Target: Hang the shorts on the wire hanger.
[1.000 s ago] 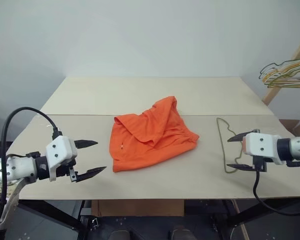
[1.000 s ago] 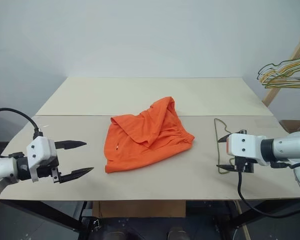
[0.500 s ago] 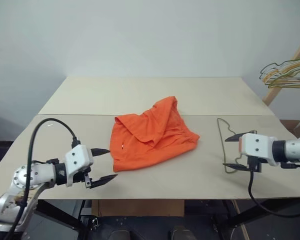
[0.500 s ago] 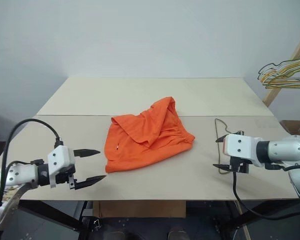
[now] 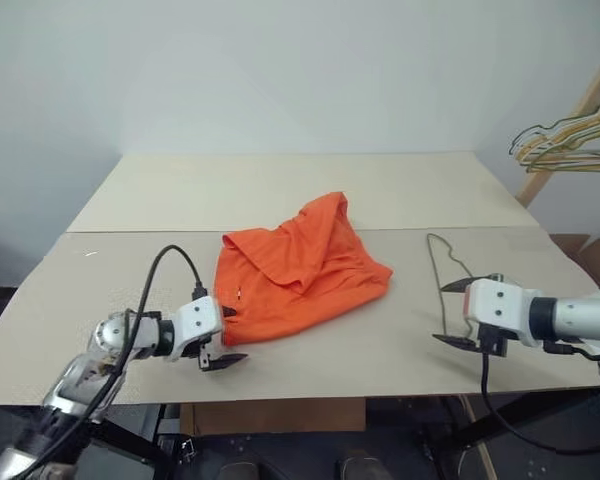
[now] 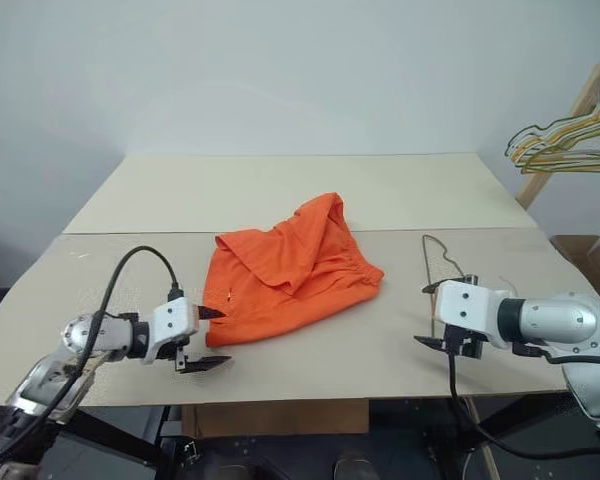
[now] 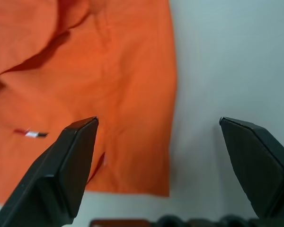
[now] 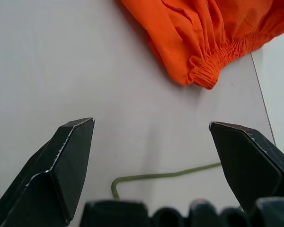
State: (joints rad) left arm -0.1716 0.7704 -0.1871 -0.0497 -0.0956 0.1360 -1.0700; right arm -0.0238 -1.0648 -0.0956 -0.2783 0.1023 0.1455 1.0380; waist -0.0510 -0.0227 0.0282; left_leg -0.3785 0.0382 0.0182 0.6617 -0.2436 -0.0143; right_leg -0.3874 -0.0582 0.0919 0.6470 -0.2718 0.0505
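On the pale table (image 5: pixel 110 290), the shorts (image 5: pixel 298 268) lay crumpled mid-surface, the wire hanger (image 5: pixel 446 285) flat alongside; within 1 second the left gripper (image 5: pixel 220 335) had been lowered to their near corner, jaws wide, empty, the right gripper (image 5: pixel 456 312) likewise over the hanger

No readable text, brand, number or sign in any view; the shorts (image 7: pixel 85 90) carry one small striped tag, dark, white and red, too small and blurred to show any lettering
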